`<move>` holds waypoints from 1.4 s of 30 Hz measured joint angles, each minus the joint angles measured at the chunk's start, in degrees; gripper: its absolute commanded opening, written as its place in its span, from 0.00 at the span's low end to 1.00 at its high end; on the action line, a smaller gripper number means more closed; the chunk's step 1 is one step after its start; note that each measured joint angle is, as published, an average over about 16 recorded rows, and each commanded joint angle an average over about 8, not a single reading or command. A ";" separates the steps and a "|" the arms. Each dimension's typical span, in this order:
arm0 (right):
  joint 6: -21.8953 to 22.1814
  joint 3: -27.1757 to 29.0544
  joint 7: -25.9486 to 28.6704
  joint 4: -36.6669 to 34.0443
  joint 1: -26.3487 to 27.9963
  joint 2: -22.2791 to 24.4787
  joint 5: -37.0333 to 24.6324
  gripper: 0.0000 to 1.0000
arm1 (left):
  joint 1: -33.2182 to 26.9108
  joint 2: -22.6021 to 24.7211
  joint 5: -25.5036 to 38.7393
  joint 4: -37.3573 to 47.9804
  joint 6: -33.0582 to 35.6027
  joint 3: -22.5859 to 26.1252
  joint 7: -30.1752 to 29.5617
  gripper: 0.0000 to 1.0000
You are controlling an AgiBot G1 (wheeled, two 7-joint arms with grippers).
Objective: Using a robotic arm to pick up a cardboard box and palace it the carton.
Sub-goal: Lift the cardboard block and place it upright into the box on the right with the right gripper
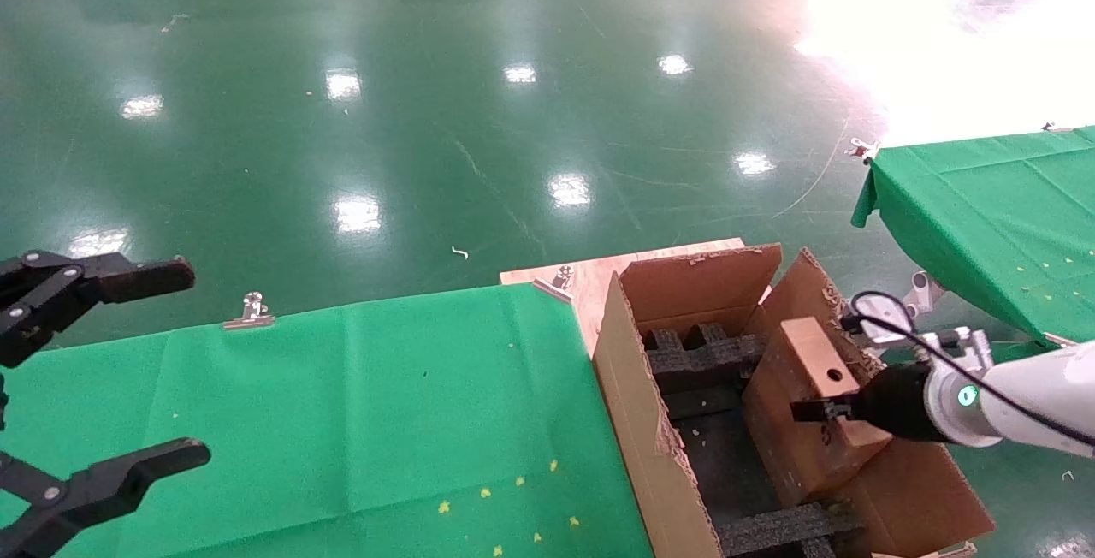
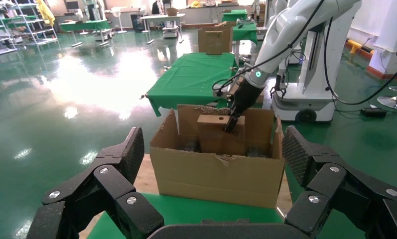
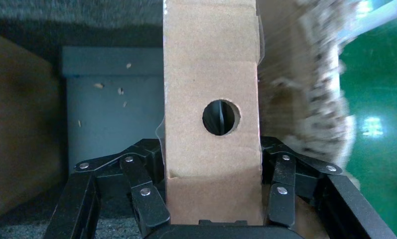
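Observation:
The small brown cardboard box (image 1: 804, 395), with a round hole in its top face, sits tilted inside the open carton (image 1: 637, 404), against its right side. My right gripper (image 1: 813, 411) on the white robotic arm (image 1: 1026, 395) is shut on the box's top end. In the right wrist view the cardboard box (image 3: 211, 74) fills the gap of the right gripper (image 3: 212, 154), a black finger pressed on each side. The left wrist view shows the carton (image 2: 216, 174) and the cardboard box (image 2: 213, 134) from afar. My left gripper (image 1: 188, 361) hangs open and empty at the far left.
Black foam inserts (image 1: 701, 361) line the carton's inside. The carton stands on a wooden board (image 1: 590, 276) beside the green-clothed table (image 1: 385, 404). A metal clip (image 1: 251, 310) holds the cloth's far edge. Another green table (image 1: 1001, 216) stands at the right.

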 measured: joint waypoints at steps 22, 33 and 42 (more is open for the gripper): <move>3.77 -1.59 2.61 -4.95 -7.03 -4.66 1.49 0.11 | 0.00 0.00 -0.01 0.00 -0.01 0.00 0.00 1.00; 4.19 -1.63 2.15 -5.95 -7.73 -5.30 2.71 1.00 | 0.01 0.00 -0.02 0.02 -0.02 0.00 0.00 1.00; 3.69 -1.44 2.01 -5.68 -7.00 -5.05 2.73 1.00 | 0.01 0.00 -0.02 0.02 -0.02 0.00 0.01 1.00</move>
